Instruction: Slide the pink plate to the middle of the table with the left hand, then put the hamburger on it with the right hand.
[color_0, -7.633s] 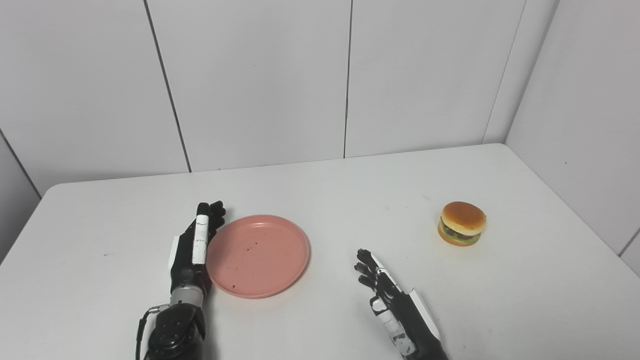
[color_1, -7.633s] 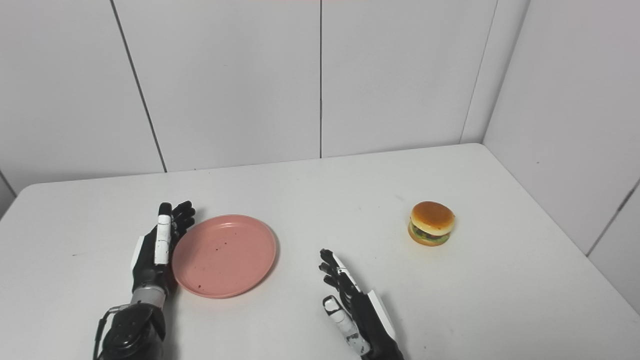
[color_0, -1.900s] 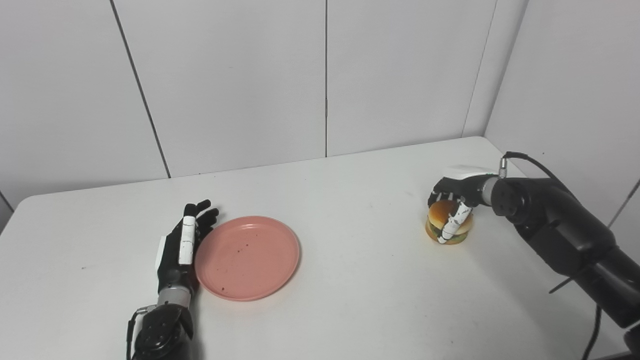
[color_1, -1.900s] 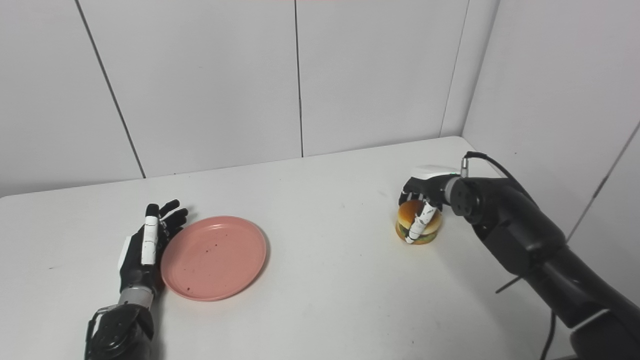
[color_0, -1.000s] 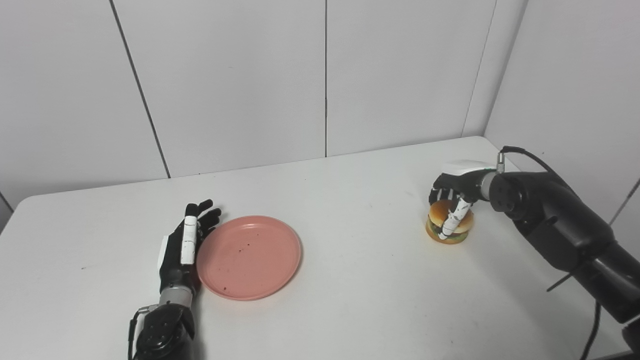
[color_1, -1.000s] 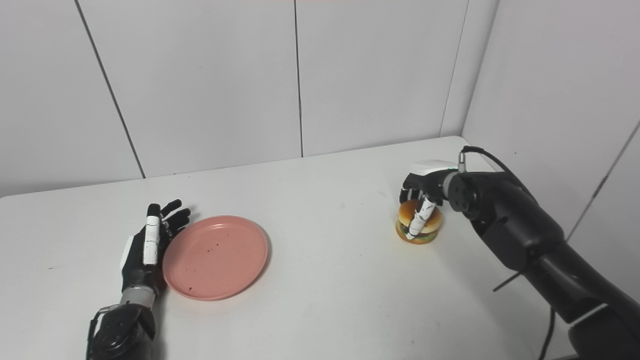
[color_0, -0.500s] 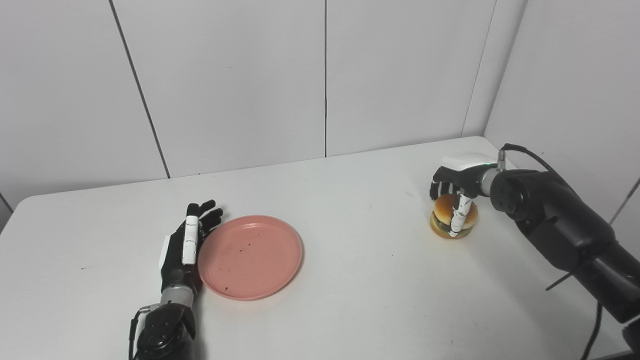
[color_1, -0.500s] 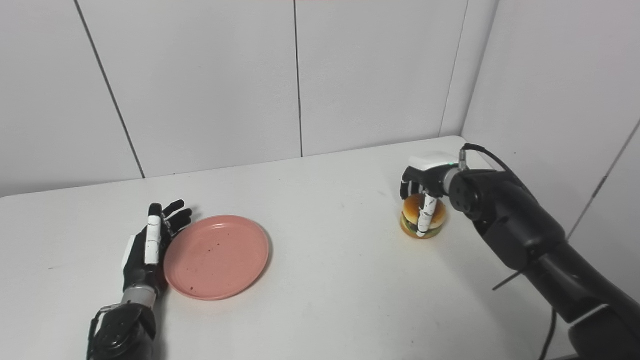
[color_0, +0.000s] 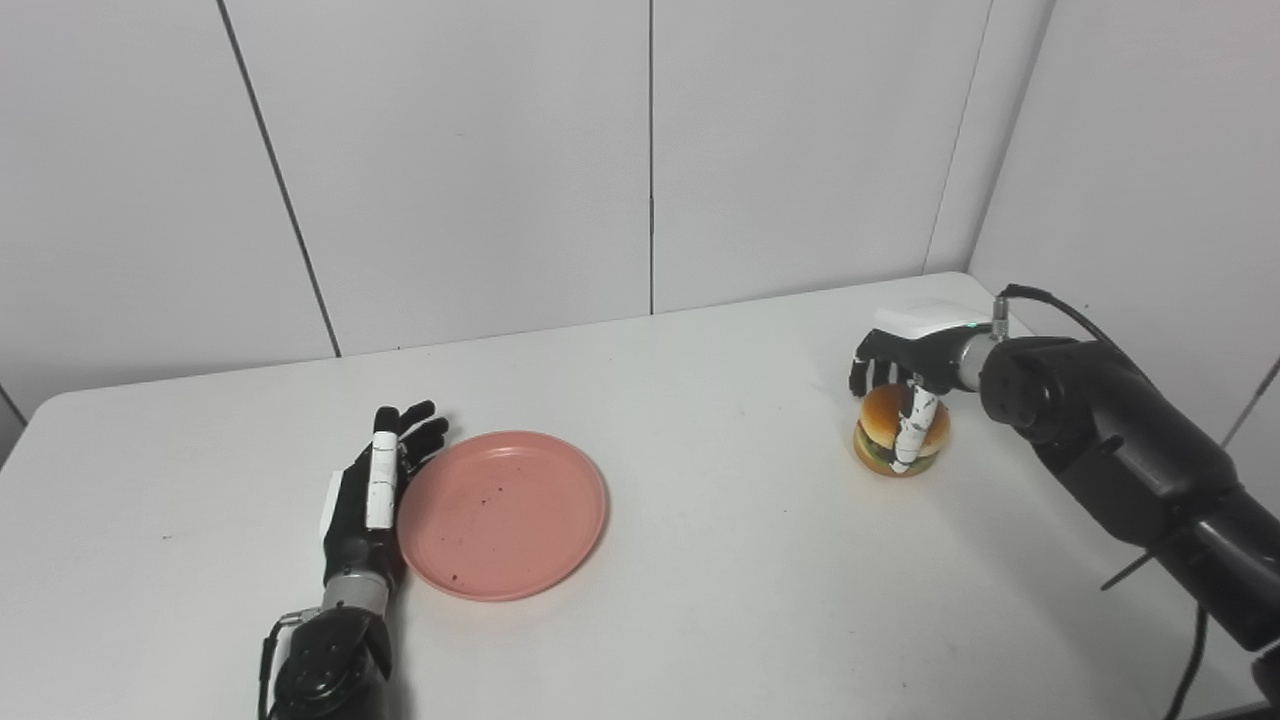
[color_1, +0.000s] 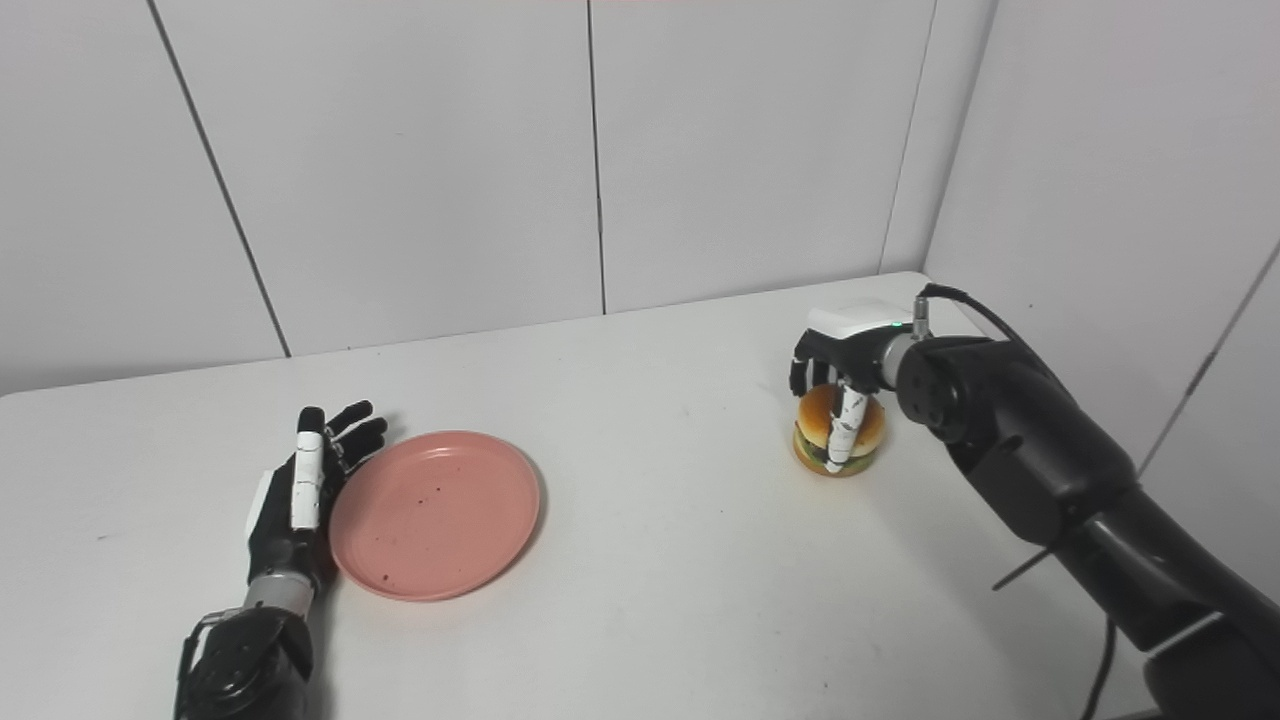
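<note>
The pink plate (color_0: 502, 515) lies flat on the white table (color_0: 720, 600), left of the middle. My left hand (color_0: 368, 490) rests on the table, open, with its fingers straight along the plate's left rim. The hamburger (color_0: 878, 418) is at the right side of the table. My right hand (color_0: 905, 358) reaches over it from the right and is shut on it, thumb down the near side and fingers behind the bun. Whether the hamburger rests on the table or hangs just above it cannot be told.
White wall panels stand close behind the table and along its right side, near the right arm (color_0: 1130, 450). A black cable (color_0: 1050, 305) loops off the right wrist. Bare tabletop lies between plate and hamburger.
In the last second the right hand has tightened on the hamburger and shifted it slightly. The left hand and the plate have stayed where they were.
</note>
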